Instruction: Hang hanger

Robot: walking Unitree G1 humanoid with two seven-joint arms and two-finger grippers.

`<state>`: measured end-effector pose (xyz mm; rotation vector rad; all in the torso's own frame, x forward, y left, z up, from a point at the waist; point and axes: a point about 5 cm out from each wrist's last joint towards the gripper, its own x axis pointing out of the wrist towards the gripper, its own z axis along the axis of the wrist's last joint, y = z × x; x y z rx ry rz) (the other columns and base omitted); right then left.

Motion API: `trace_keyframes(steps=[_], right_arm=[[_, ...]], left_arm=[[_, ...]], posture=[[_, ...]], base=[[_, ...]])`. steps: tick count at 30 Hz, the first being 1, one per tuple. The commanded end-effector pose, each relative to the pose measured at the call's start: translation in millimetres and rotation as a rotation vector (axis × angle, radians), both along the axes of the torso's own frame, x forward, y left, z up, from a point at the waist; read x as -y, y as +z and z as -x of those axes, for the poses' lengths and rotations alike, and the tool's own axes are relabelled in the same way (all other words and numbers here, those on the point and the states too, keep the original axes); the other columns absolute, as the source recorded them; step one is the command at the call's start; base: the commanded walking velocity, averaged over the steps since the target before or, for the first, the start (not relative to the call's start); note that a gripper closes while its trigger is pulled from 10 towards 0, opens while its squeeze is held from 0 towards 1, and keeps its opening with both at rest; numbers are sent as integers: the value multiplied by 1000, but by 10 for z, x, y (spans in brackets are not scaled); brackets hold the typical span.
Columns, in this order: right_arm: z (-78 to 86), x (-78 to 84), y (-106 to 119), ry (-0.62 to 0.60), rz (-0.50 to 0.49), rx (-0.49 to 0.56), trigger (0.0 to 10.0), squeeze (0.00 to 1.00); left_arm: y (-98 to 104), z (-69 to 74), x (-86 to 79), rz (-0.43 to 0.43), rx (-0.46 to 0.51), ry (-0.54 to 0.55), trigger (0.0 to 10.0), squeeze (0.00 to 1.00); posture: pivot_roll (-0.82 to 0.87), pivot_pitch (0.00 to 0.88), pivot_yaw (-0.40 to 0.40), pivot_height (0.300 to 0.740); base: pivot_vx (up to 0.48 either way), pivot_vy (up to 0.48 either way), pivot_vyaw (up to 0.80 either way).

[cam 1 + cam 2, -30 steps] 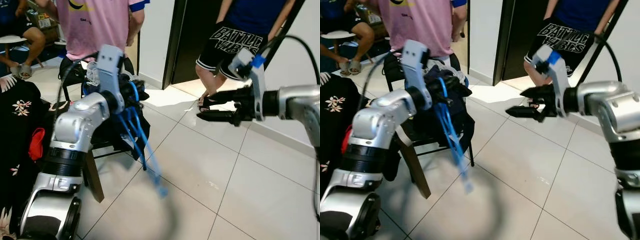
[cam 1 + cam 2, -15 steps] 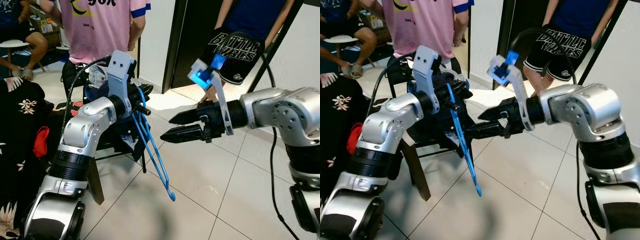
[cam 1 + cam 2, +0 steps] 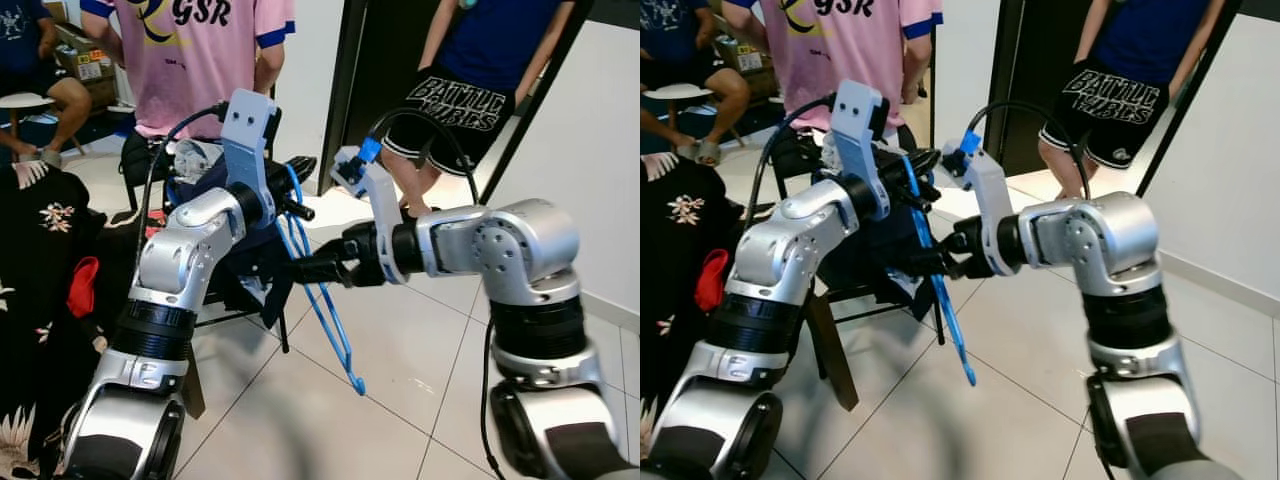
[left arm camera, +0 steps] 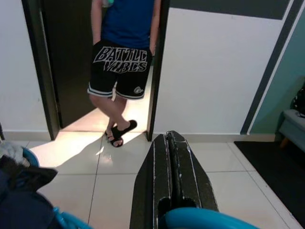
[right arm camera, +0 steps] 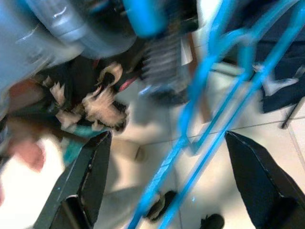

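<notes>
My left gripper [image 3: 296, 188] is raised at chest height and is shut on the top of a blue hanger [image 3: 325, 310]. The hanger dangles below it, hook end toward the floor. In the left wrist view the two fingers [image 4: 164, 176] are pressed together with blue plastic [image 4: 190, 222] at their base. My right gripper [image 3: 300, 270] reaches across from the right to the hanger's middle. The right wrist view has its fingers [image 5: 83, 176] spread wide, and the blurred blue bars [image 5: 214, 138] run between them.
Behind the hanger stands a chair [image 3: 240, 285] piled with dark clothes. A person in a pink shirt [image 3: 200, 50] stands behind it, and another in black shorts [image 3: 450, 90] stands in the doorway. Black floral garments [image 3: 40, 250] hang at left. Tiled floor [image 3: 400, 350] lies ahead.
My right gripper has swung left, from well apart to straddling the hanger's middle. The left gripper has kept hold of the hanger, which has stopped swinging. The camera view has shifted a little.
</notes>
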<state>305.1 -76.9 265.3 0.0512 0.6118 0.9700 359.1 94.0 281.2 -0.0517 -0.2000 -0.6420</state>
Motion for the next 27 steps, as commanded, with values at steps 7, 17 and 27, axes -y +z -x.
trace_keyframes(steps=[7, 17, 27], right_arm=[[-82, -55, -27, -182, 92, 128, 10000, 0], [-181, -21, -4, -253, 122, 193, 0, 0], [-244, 129, 49, -328, 200, 260, 0, 0]], left_arm=[[183, 85, 199, 61, 44, -69, 10000, 0], [199, 122, 282, 64, 59, -88, 10000, 0], [225, 149, 291, 52, 72, -95, 10000, 0]], posture=[[-16, 0, -79, 740], [-17, 0, -78, 740], [-15, 0, -77, 740]], base=[[0, 0, 0], [0, 0, 0], [0, 0, 0]])
